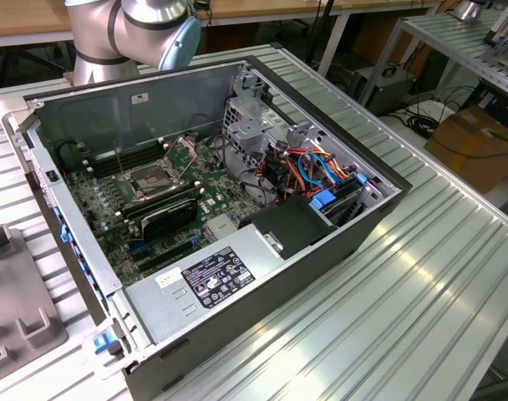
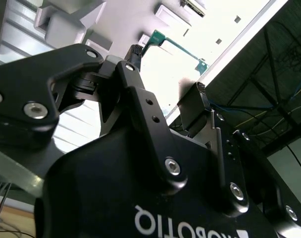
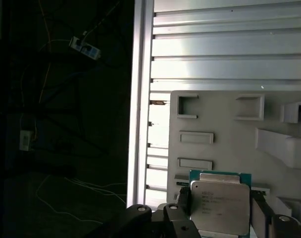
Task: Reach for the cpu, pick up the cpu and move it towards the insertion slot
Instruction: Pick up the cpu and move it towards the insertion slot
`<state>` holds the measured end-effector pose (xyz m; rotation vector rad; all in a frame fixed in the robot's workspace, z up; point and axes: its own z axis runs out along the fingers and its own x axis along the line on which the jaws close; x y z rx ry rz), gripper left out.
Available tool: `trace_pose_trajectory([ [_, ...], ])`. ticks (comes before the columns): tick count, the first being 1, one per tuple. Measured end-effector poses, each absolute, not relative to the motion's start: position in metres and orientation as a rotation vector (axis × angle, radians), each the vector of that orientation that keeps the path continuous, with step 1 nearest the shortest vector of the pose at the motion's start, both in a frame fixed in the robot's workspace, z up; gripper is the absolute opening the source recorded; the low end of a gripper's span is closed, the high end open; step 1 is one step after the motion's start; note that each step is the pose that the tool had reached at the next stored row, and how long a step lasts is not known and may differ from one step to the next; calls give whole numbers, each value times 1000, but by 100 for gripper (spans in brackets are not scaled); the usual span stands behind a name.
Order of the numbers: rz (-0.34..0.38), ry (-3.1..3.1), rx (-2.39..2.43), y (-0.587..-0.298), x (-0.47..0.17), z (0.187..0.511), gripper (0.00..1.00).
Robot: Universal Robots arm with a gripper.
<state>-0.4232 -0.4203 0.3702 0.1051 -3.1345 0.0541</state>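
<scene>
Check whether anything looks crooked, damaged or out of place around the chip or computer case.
Nothing stands out. The silver-grey square cpu looks straight and intact over the white tray; the shiny-framed insertion slot in the case stands open.

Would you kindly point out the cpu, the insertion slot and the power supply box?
cpu (image 3: 220, 206): first wrist view, on its silver metal face.
insertion slot (image 1: 146, 177): exterior view, on its dark centre.
power supply box (image 1: 218, 281): exterior view, on its label.

cpu (image 3: 220, 206) on tray (image 3: 225, 129), insertion slot (image 1: 150, 180) inside case (image 1: 95, 117)
</scene>
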Motion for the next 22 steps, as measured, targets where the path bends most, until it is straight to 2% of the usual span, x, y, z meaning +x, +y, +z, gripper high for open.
trace_pose_trajectory([
  [22,54,-3135,105,-420,-416,375,55],
])
